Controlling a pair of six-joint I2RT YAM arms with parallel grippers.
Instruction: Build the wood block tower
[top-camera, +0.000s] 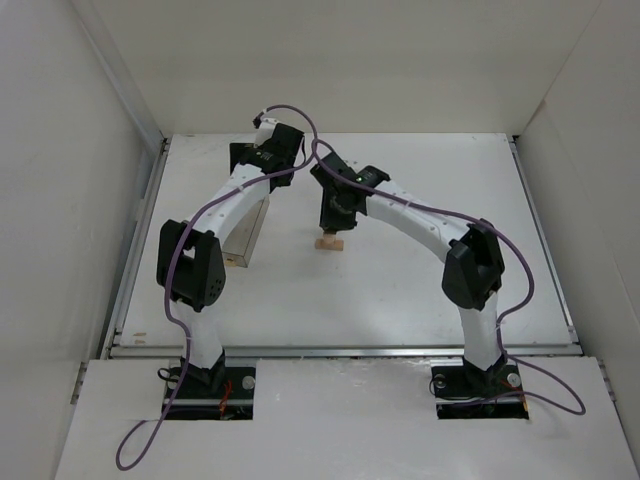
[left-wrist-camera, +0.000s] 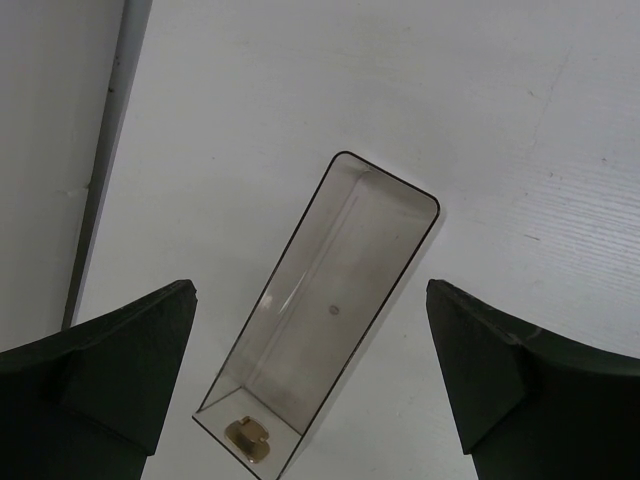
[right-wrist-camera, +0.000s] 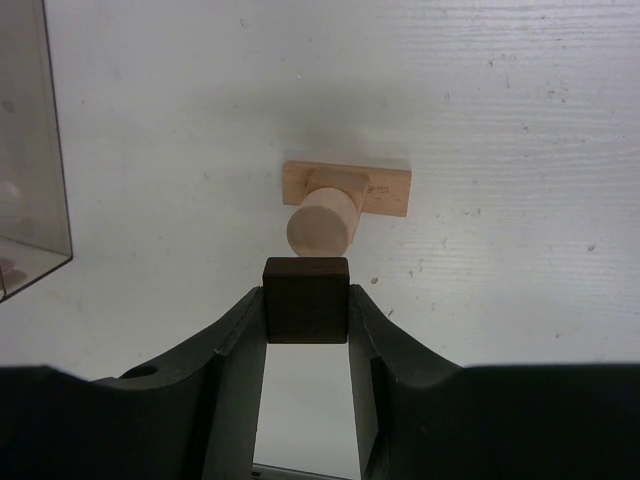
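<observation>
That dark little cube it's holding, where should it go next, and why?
Probably a small nudge forward, then down. The right tool is shut on the dark cube, which looks just above the pale cylinder standing on the tan block. Centring it over the cylinder's top first would likely let it land flat.

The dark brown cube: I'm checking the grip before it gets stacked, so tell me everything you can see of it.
The dark brown cube is a small, matte block of dark wood with square faces and crisp edges, seemingly undamaged. It sits level, pinched on two opposite side faces between the fingers of the right gripper, apparently off the table. It sits just above the pale cylinder, which stands on the flat tan block. Whether it touches the cylinder cannot be told.
</observation>
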